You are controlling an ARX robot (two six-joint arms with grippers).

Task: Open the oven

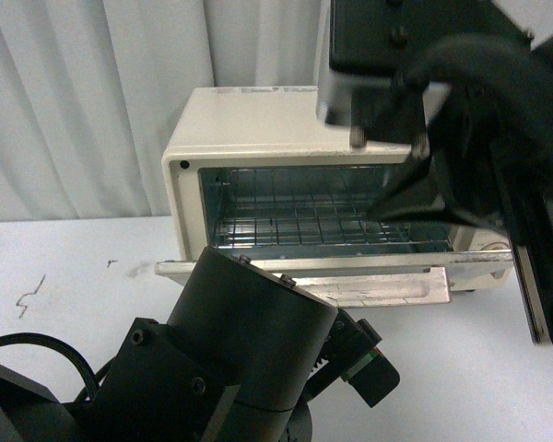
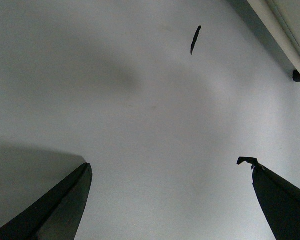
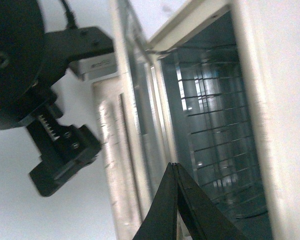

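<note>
A pale pleated curtain [image 1: 74,92] hangs behind a white desk [image 1: 55,304]. The oven [image 1: 258,120] stands on the desk toward the back, right of centre. It is a cream-white box, and its long side runs across the robot's view.

Its door [image 1: 387,287] lies folded down flat toward the robot. The cavity is open and a wire rack [image 1: 295,216] shows inside, so the opening looks done.

The right claw [image 3: 174,172] is the nearer one. It hangs at the right side of the oven's mouth, above the lowered door, with the cavity straight ahead of it. Its fingers meet in a point and grip nothing, so any pull-back would have to clear the door below.

The left claw [image 2: 167,163] is low over bare desk in front of the oven. Its fingers are spread wide and it is empty.
</note>
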